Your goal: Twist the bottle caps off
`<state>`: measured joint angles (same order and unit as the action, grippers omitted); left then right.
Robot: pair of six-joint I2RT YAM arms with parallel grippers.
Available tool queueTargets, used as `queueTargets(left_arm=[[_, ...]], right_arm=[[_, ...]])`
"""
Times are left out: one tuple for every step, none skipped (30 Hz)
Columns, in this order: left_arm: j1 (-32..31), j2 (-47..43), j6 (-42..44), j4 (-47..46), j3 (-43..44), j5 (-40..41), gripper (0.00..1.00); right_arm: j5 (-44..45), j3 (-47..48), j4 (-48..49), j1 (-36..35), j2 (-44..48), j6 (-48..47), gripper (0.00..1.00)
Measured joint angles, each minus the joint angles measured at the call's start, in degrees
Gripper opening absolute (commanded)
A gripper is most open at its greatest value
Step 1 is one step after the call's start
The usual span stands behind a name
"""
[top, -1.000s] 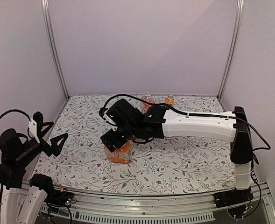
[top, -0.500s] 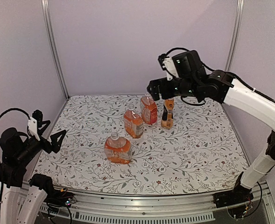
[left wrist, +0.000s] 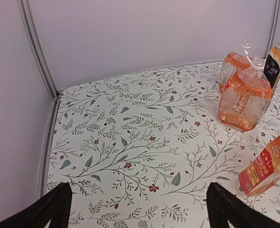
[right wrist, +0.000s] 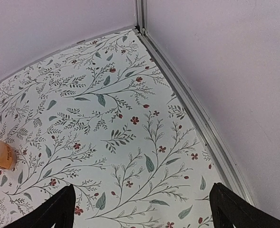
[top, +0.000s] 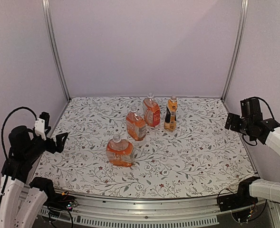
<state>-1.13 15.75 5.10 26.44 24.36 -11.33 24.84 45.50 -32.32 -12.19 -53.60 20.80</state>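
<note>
Left pincer (left wrist: 139, 187) and right pincer (right wrist: 142, 187) both spread wide, gripping nothing.
Four bottles stand clustered mid-way across the desk (top: 197, 161), caps (top: 116, 137) on: nearest squat bottle (top: 120, 153), middle squat bottle (top: 136, 127), rear squat bottle (top: 152, 114), tall bottle (top: 170, 116) rightmost. Each pincer hovers at its own side edge, well apart from them.

From where I stand I count three squat clear bottles (top: 120, 153) (top: 136, 126) (top: 152, 113) of orange drink and one taller, slimmer bottle (top: 170, 117) with an orange-and-black label, four in all, on one flowered surface (top: 197, 156). There are four small caps (top: 116, 137) (top: 133, 109) (top: 150, 95) (top: 173, 98), one per bottle. There are two claws, the left claw (left wrist: 139, 202) and the right claw (right wrist: 140, 202).
</note>
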Motion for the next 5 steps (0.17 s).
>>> queueTargets(left_arm=[[0.2, 0.0, 0.0, -0.2, 0.0, -0.3, 1.00], [0.4, 0.0, -0.1, -0.5, 0.0, -0.9, 1.00], [0.5, 0.0, -0.1, -0.8, 0.0, -1.3, 1.00], [0.5, 0.0, -0.2, -0.9, 0.0, -1.8, 1.00], [0.5, 0.0, -0.2, -1.1, 0.0, -2.2, 1.00]], right_arm=[[1.5, -2.7, 0.8, -0.1, 0.9, 1.6, 0.99], [2.4, -4.4, 1.4, -0.1, 1.2, 2.8, 0.99], [3.4, -6.2, 2.1, -0.1, 1.4, 4.2, 0.99], [4.0, -7.5, 2.9, 0.0, 1.6, 5.3, 0.99], [4.4, -8.6, 3.7, 0.0, 1.7, 6.5, 0.99]])
